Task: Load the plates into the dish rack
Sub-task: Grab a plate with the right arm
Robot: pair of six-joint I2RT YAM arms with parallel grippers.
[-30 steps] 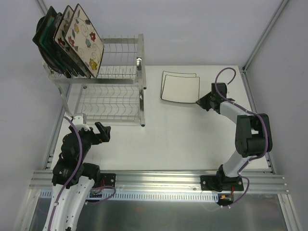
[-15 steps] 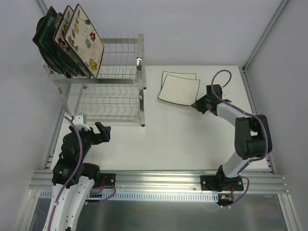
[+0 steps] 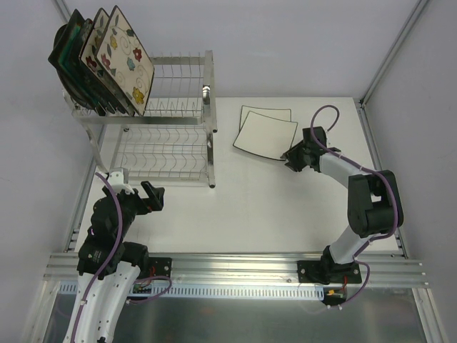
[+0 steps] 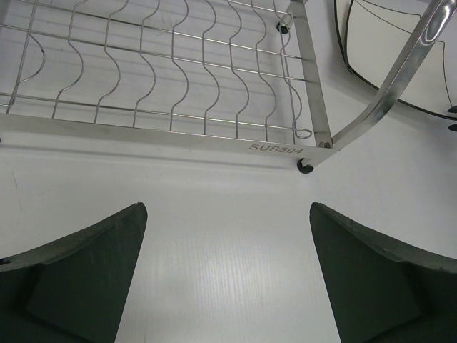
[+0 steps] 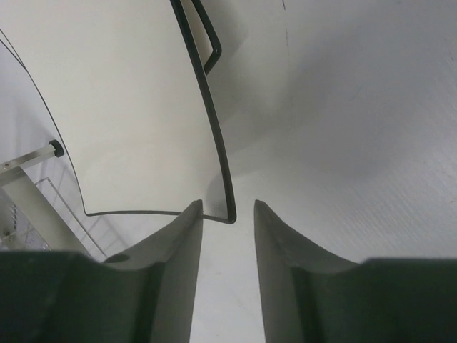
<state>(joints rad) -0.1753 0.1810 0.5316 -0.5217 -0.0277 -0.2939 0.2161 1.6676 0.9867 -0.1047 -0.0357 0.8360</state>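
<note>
From above, the white square plate (image 3: 265,134) lies flat on the desk (image 3: 271,207), turned a little so that its near right corner points at the right pincer (image 3: 288,155), which sits right at that corner. A second white square edge shows just behind it. The dish rack (image 3: 178,107) stands well to the plate's left, the other plates (image 3: 128,61) upright together at the left end of its upper tier. The right arm is much the nearer to the plate, while the left pincer (image 3: 153,194) waits by the rack's near corner. The left wrist view shows that pincer spread wide with nothing between its jaws and the rack's lower tier (image 4: 178,78) ahead. The right wrist view shows the jaws partly parted. The plate's dark-rimmed corner (image 5: 227,214) lies in the gap and looks unclamped, though I cannot tell if it touches the left finger.
</note>
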